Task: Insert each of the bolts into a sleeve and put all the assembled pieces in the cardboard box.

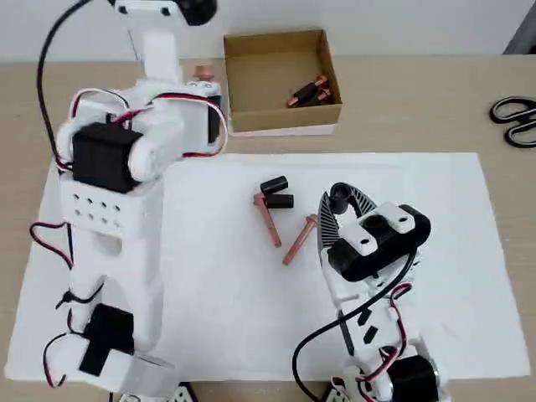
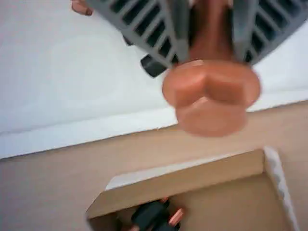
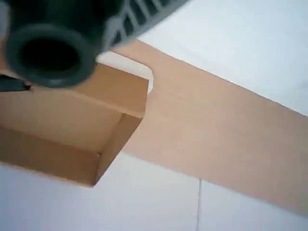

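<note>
left pincer (image 2: 210, 33): clamped on the shank of a copper bolt, head sticking out past the fingertips
held bolt (image 2: 210, 94): in the left pincer, off the surface, over the bare table strip between white sheet and box; in the high view just beside the box's 9 o'clock wall, outside it
right pincer (image 1: 338, 203): gripping a black sleeve, over the sheet at 3 o'clock of the loose parts
held sleeve (image 3: 48, 55): in the right pincer, open bore facing the wrist camera
cardboard box (image 1: 260, 79): on the table at 12 o'clock of the sheet, open top
assembled pieces (image 1: 308, 92): inside the box, against its 3 o'clock wall; exact count hard to tell
far sleeve (image 1: 274, 184): lying on the sheet near its 12 o'clock edge
near sleeve (image 1: 281, 201): just beside the far sleeve, at its 6 o'clock
first bolt (image 1: 268, 219): flat on the sheet, one end at the near sleeve, contact unclear
second bolt (image 1: 300, 240): flat on the sheet at 4 o'clock of the first bolt, apart from it, angled the other way
white sheet (image 1: 209, 276): covers most of the table (image 1: 419, 100)
scissors (image 1: 515, 117): on the bare table at 2 o'clock, well apart from the parts
</note>
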### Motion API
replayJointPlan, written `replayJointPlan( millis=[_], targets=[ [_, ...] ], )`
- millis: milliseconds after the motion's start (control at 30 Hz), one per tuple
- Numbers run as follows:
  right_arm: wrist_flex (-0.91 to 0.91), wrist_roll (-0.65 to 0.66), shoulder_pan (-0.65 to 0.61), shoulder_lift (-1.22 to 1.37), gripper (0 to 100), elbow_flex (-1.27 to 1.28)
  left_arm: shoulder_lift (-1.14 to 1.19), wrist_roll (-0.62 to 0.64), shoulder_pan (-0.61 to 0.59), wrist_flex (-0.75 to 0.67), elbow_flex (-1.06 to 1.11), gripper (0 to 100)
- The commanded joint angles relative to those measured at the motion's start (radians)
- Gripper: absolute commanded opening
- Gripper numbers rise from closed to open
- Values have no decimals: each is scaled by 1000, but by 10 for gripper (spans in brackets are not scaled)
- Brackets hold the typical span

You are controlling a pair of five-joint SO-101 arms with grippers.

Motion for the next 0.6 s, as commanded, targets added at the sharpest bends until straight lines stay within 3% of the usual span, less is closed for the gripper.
replayJointPlan(
  millis=[0, 200, 333, 567],
  targets=[
    [-25, 9, 4, -7, 4, -3, -106, -9, 14, -87, -96, 6],
    [48, 9, 61, -8, 4, -11, -339, 2, 12, 91, -133, 6],
    [59, 8, 54, -8, 4, -20, -511, 60, -23, 86, 58, 6],
    [59, 6, -21, -8, 4, -43, -781, 117, 149, 38, 437, 6]
  ],
)
